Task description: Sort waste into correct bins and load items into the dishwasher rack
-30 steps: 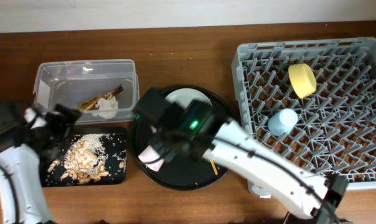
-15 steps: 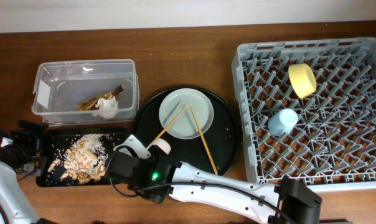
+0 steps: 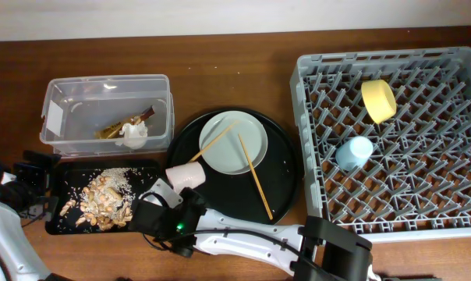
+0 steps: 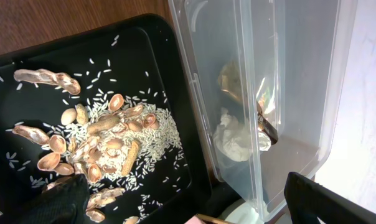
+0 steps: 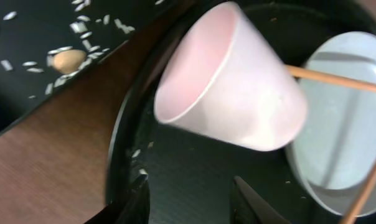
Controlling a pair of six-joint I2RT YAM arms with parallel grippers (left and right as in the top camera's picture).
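The pink cup (image 3: 185, 176) lies on its side at the left rim of the round black tray; in the right wrist view it (image 5: 231, 102) lies just ahead of my open, empty right gripper (image 5: 191, 199) (image 3: 167, 201). Two chopsticks (image 3: 255, 176) rest across the pale plate (image 3: 234, 142). The clear tub (image 3: 107, 90) holds the tissue (image 4: 238, 140) and the wrapper (image 4: 238, 84). The black tray (image 3: 146, 222) holds food scraps and rice (image 4: 101, 143). My left gripper (image 4: 194, 208) (image 3: 29, 183) is open at that tray's left end. The yellow bowl (image 3: 378, 100) and the blue cup (image 3: 353, 152) sit in the rack (image 3: 454, 195).
The large round black tray (image 3: 282, 183) lies between the bins and the rack. My right arm (image 3: 259, 242) stretches along the table's front edge from the lower right. Bare wooden table (image 3: 235, 70) shows behind the tray.
My right arm swung from over the round tray down to the table's front edge. The pink cup shifted left and up a little. The chopsticks, crossed before, now lie apart.
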